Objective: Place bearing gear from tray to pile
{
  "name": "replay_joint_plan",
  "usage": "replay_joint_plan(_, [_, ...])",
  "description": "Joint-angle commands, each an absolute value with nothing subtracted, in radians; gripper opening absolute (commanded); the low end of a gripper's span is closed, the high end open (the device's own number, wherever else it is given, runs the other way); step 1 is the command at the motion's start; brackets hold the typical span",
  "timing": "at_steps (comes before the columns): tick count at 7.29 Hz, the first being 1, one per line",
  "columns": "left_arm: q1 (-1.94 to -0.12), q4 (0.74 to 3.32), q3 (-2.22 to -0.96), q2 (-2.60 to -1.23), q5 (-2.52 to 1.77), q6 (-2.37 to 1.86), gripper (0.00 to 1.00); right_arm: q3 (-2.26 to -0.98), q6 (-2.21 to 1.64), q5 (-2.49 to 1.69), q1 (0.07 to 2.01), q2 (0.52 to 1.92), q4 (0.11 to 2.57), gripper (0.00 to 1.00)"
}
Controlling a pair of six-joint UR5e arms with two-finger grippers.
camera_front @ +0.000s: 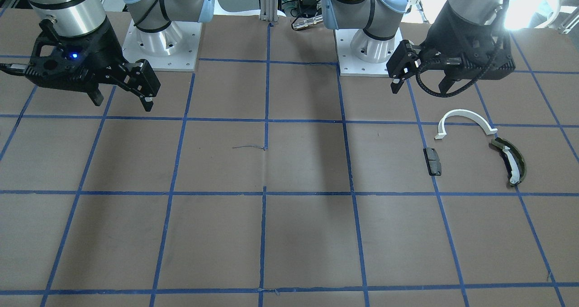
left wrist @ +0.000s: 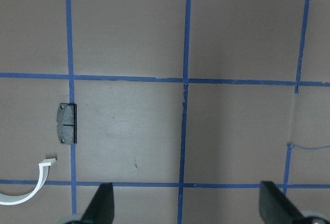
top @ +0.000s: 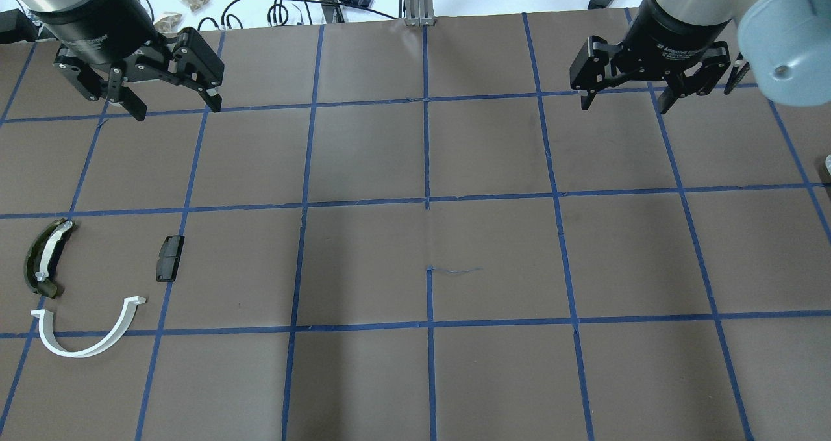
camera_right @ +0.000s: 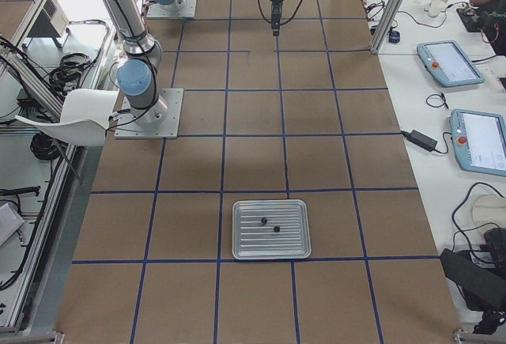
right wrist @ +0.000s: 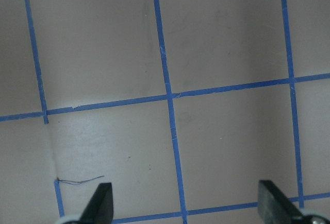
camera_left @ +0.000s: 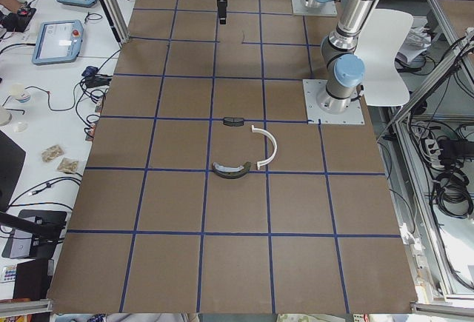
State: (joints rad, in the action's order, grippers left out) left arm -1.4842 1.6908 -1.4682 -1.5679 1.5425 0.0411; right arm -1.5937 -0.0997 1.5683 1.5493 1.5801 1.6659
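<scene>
Gears: two small dark ones, near each other but apart, lie in the one tray at the desk end on the robot's right, seen only from that side. Pile is three loose parts on the left: one white arc, one olive piece, one black block, none touching. Left pincer and right pincer both hang high with jaws wide and nothing between them, likely a start pose. No gear lifted yet. Tray and pile sit well apart, so the carry looks long.
</scene>
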Motion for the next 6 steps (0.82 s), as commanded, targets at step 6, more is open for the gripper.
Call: replay_joint_plan(6, [-1.483,1.69,-1.491,-1.551,1.545,0.031,1.0,-1.586,0.183,1.622,1.485,1.554,1.675,1.0])
